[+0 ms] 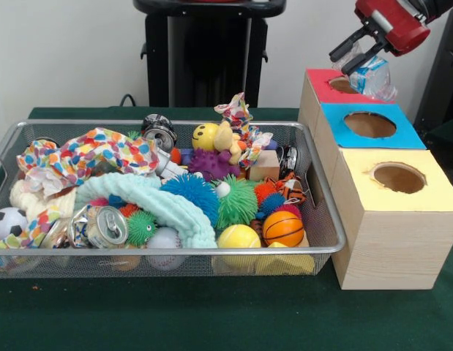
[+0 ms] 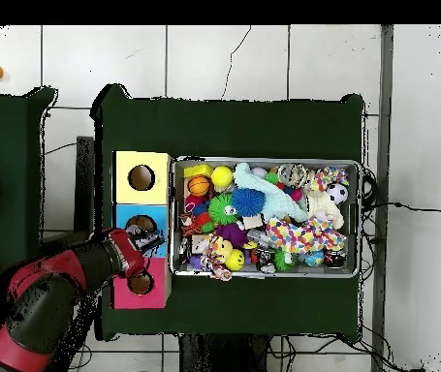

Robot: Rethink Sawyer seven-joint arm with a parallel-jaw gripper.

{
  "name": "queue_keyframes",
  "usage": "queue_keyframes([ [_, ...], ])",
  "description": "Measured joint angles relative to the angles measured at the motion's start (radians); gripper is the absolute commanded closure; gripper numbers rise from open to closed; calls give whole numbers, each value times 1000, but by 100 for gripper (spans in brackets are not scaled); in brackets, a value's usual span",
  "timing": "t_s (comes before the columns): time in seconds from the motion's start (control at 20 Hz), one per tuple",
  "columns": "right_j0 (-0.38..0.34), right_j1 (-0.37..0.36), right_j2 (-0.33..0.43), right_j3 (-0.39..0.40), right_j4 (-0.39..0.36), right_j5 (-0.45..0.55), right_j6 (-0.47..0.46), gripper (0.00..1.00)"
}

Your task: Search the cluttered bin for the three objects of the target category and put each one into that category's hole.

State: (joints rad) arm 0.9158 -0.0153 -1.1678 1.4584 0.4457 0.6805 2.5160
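My gripper (image 1: 350,58) is at the top right, shut on a clear crumpled bottle (image 1: 375,76) with a blue-and-white label. It holds the bottle tilted in the air, above the box between the red-surround hole (image 1: 341,85) and the blue-surround hole (image 1: 369,124). In the overhead view the gripper (image 2: 147,244) sits over the box between the blue hole (image 2: 141,225) and the red hole (image 2: 140,283). The wire mesh bin (image 1: 175,252) is full of toys. I cannot make out other clear bottles among the clutter.
The yellow-surround hole (image 1: 399,177) is the box's nearest section. The bin holds a silver can (image 1: 107,225), a mint cloth (image 1: 149,201), spiky balls, a small basketball (image 1: 283,228) and patterned fabric (image 1: 87,153). The black pedestal (image 1: 209,51) stands behind the bin.
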Motion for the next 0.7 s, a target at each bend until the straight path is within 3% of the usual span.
queue_keyframes([
  [0.7, 1, 42, 0, 0, 0, 0, 0, 100],
])
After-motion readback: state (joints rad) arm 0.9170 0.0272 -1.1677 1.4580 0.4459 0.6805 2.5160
